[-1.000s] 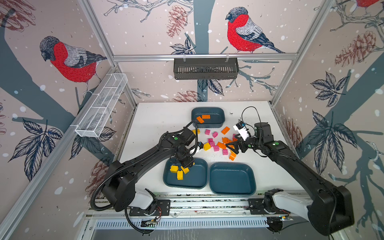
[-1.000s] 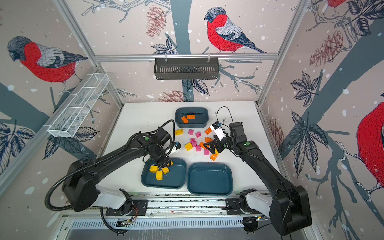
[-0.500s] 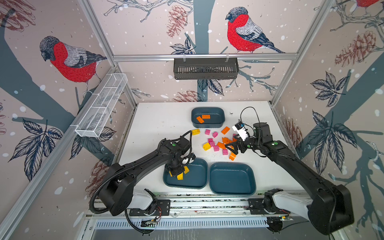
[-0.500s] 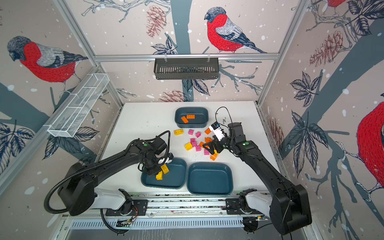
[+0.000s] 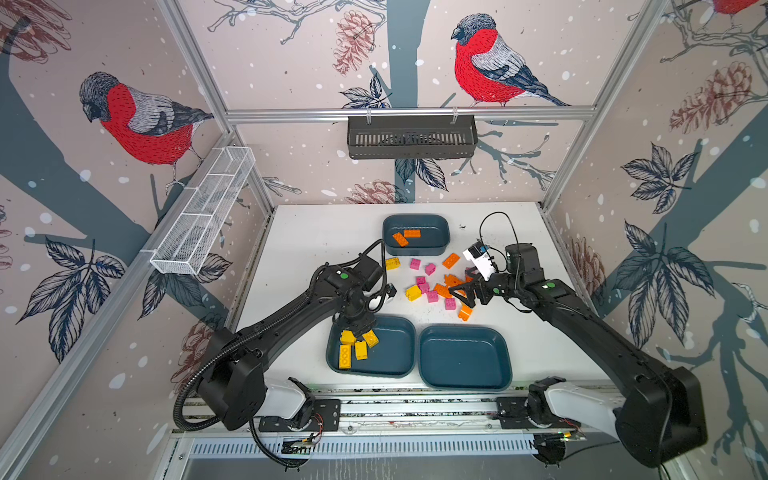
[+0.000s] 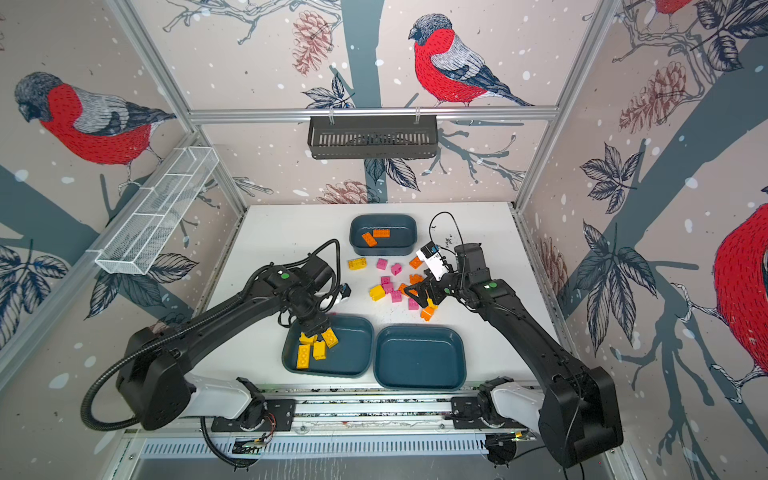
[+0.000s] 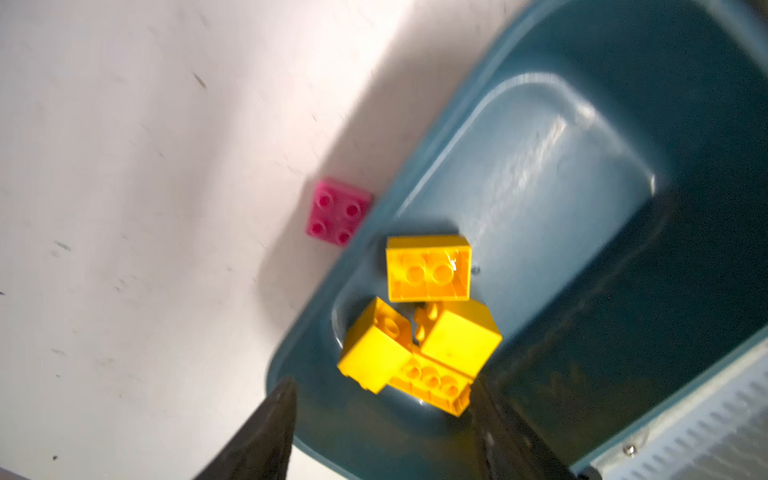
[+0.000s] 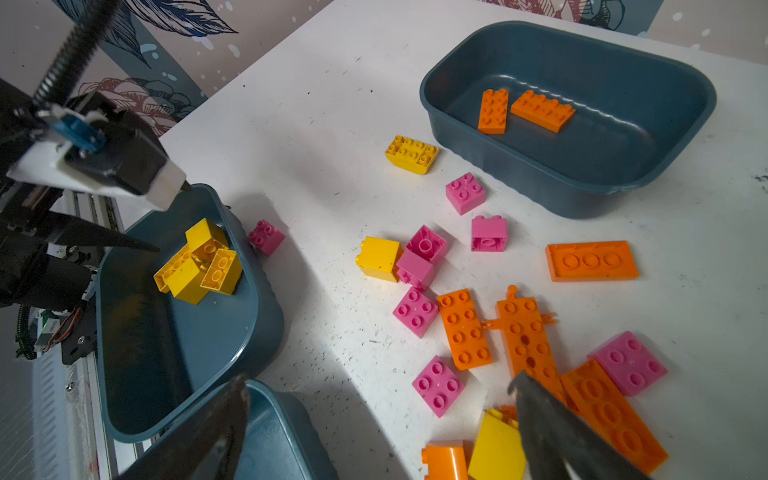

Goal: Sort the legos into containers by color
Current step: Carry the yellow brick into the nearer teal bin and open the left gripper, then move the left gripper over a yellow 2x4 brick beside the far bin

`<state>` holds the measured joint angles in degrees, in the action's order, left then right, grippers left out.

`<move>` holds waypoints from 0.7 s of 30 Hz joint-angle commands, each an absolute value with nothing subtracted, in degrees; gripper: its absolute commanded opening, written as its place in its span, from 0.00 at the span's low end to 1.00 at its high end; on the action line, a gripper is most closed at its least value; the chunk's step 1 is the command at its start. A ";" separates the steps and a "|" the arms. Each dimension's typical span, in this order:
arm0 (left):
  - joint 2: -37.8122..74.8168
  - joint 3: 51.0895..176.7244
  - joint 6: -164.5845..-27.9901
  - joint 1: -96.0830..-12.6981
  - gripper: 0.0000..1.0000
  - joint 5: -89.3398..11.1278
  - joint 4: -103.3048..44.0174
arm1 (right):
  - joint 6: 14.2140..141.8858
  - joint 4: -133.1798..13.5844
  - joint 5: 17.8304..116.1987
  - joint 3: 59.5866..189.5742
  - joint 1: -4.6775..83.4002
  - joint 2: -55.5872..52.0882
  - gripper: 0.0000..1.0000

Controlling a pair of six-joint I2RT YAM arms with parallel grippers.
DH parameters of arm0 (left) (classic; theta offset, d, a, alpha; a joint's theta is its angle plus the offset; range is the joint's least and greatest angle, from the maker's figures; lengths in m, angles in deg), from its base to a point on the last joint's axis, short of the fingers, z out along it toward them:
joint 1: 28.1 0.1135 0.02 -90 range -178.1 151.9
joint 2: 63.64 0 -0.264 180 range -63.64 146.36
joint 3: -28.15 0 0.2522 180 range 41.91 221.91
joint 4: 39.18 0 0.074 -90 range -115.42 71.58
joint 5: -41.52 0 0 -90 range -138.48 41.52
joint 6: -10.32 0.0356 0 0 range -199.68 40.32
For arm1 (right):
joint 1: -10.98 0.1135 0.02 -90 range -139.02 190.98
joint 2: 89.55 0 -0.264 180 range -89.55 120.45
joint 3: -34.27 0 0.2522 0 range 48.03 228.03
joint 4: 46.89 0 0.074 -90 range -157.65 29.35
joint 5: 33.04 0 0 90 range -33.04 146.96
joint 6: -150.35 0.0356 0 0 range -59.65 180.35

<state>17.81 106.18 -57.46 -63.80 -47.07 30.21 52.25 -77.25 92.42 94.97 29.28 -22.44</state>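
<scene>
At seven o'clock the left gripper [image 5: 356,327], shut a moment ago, now hangs parted and empty over the near tub [image 5: 392,351], its brick seemingly dropped among the yellow legos [image 5: 360,350] there, freeing that arm, while toward three o'clock the right gripper [image 5: 462,296] gapes wide over unsorted legos [image 5: 432,296].

The white bench [image 5: 316,237] is being enclosed by walls [image 5: 291,54] papered with bullfinches, pinecones and leaves. A black slotted basket [image 5: 411,137] is being carried on the rear rail [image 5: 282,114], a white wire mesh basket [image 5: 203,212] on the left one.
</scene>
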 commanded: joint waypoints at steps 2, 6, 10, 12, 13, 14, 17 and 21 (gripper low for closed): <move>22.39 111.79 -58.51 -61.21 0.70 -45.08 19.86 | 51.40 -76.87 91.42 95.56 29.26 -22.56 0.99; 28.30 114.37 -57.50 -59.84 0.71 -44.99 10.46 | 52.18 -75.81 91.02 95.05 29.21 -22.49 0.99; 34.67 116.07 -54.78 -58.19 0.72 -44.12 2.53 | 52.35 -75.33 90.43 95.04 29.15 -22.49 0.99; 37.82 117.02 -53.57 -57.01 0.72 -43.82 -0.34 | 52.27 -75.35 90.33 94.94 29.02 -22.41 0.99; 39.55 117.79 -53.02 -56.33 0.72 -43.58 -1.31 | 52.26 -75.33 90.27 94.86 28.91 -22.37 0.99; 41.13 118.63 -52.58 -55.78 0.72 -43.47 -2.10 | 52.40 -75.35 90.19 94.86 28.75 -22.40 0.99; 45.10 120.36 -51.00 -54.65 0.72 -42.65 -4.34 | 52.53 -75.15 90.10 94.70 28.64 -22.45 0.99; 49.20 122.06 -49.90 -53.79 0.72 -41.44 -6.93 | 52.85 -75.14 90.10 94.37 28.13 -22.58 0.99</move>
